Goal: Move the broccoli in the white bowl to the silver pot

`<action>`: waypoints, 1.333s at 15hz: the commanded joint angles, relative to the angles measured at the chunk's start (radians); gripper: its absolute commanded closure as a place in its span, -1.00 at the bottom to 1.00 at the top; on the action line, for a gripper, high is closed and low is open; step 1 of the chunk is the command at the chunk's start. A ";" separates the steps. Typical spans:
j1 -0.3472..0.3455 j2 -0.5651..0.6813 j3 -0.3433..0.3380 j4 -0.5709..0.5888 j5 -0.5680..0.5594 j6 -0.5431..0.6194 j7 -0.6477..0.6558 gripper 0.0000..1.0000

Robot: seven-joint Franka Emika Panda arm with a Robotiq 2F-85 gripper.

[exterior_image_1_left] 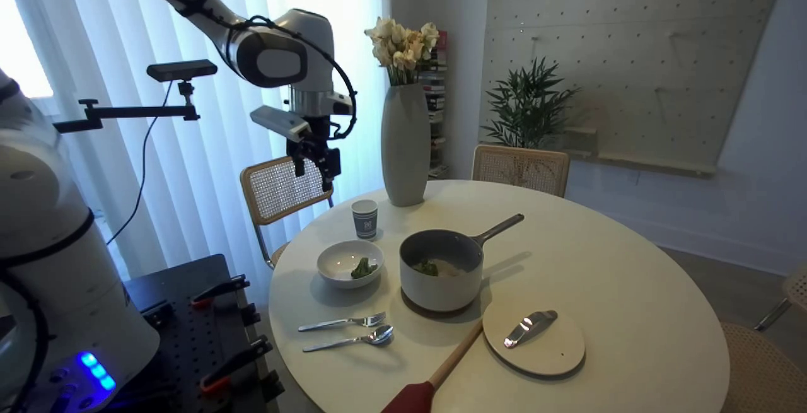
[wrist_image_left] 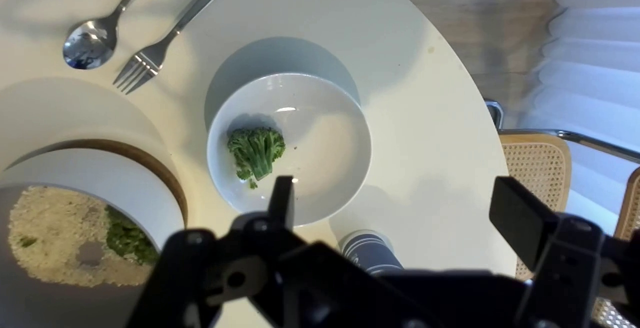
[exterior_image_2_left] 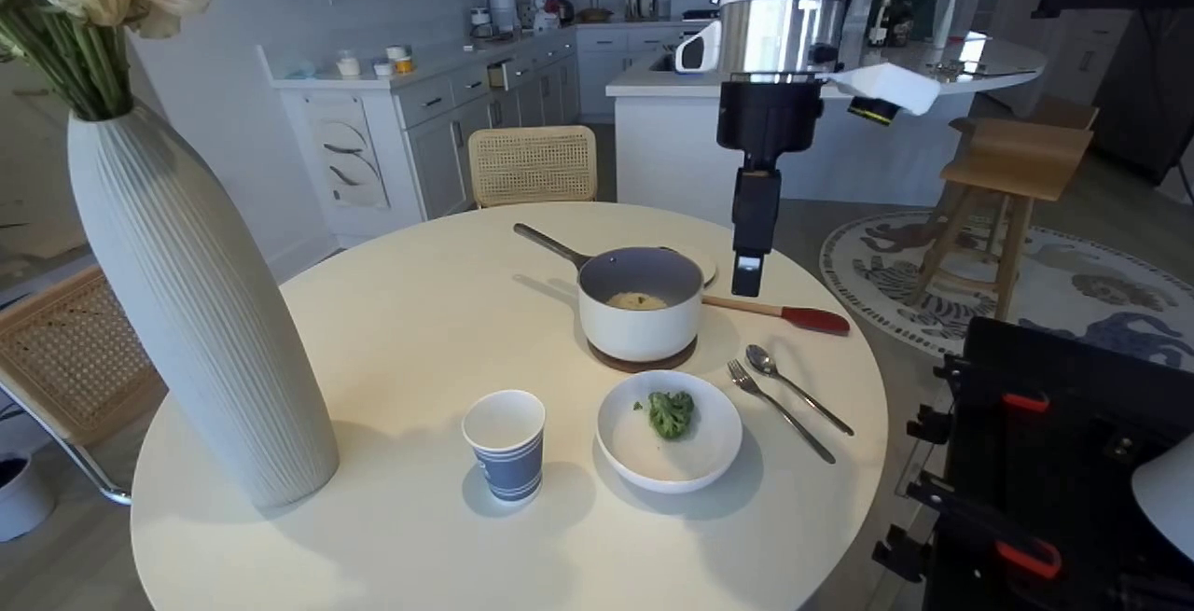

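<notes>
The green broccoli [exterior_image_1_left: 364,268] lies in the white bowl [exterior_image_1_left: 337,277]. In an exterior view the broccoli [exterior_image_2_left: 671,415] and bowl [exterior_image_2_left: 644,469] also show, and in the wrist view the broccoli [wrist_image_left: 256,151] lies against the left inside of the bowl [wrist_image_left: 330,157]. The pot [exterior_image_1_left: 441,291], pale outside and grey inside, stands beside the bowl; it shows too in an exterior view [exterior_image_2_left: 639,336]. In the wrist view the pot [wrist_image_left: 95,168] holds pale grains and some green pieces. My gripper [wrist_image_left: 392,208] is open and empty, above the table; it also shows in both exterior views [exterior_image_1_left: 313,180] [exterior_image_2_left: 749,280].
A blue-and-white paper cup [exterior_image_2_left: 508,452] stands beside the bowl. A fork [exterior_image_2_left: 779,410] and spoon [exterior_image_2_left: 798,387] lie on the bowl's other side. A tall vase [exterior_image_1_left: 405,142] of flowers stands at the table's edge. A lid [exterior_image_1_left: 536,343] and red spatula [exterior_image_1_left: 441,369] lie near the pot.
</notes>
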State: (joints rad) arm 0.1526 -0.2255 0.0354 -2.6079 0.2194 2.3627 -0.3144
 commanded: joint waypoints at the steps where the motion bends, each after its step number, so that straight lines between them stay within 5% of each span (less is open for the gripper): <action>1: 0.008 0.095 0.014 0.029 -0.009 0.067 -0.016 -1.00; 14: -0.033 0.344 0.041 0.122 -0.059 0.137 -0.054 -1.00; 20: -0.058 0.465 0.048 0.151 -0.128 0.288 -0.028 -1.00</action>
State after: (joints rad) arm 0.1193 0.1767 0.0624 -2.4877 0.1315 2.5848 -0.3517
